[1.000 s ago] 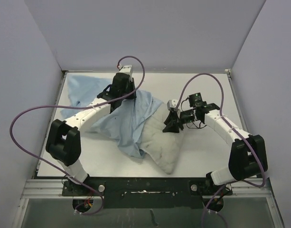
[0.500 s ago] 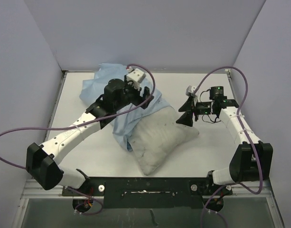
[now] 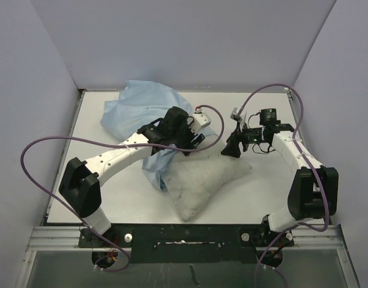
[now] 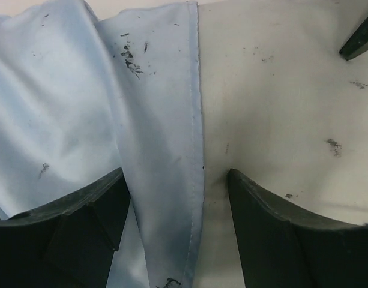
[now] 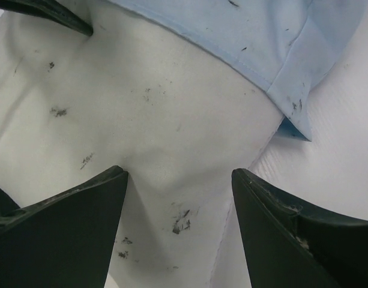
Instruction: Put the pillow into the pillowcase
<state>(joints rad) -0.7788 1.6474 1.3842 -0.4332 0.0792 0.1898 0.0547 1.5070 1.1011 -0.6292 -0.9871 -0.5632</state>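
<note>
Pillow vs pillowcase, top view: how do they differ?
The plump off-white fabric pillow is thick and puffed; the thin light-blue fabric pillowcase is limp and wrinkled. The pillow lies toward the near side; the pillowcase spreads further back and left, its hem overlapping the pillow. Both are soft cloth with small dark specks.

**Enclosure: three plain walls, white tabletop**

White table (image 3: pixel 262 192), matte, rectangular, filling the booth floor. Back wall (image 3: pixel 184 42), left wall (image 3: pixel 27 120) and right wall (image 3: pixel 346 90) are plain pale lavender-grey panels, meeting the table edges. Along the near edge runs an aluminium rail (image 3: pixel 51 243) with a black mounting bar (image 3: pixel 184 235). Below that lies a dull grey-green surface (image 3: pixel 171 270). Light is even and diffuse, shadows soft.
</note>
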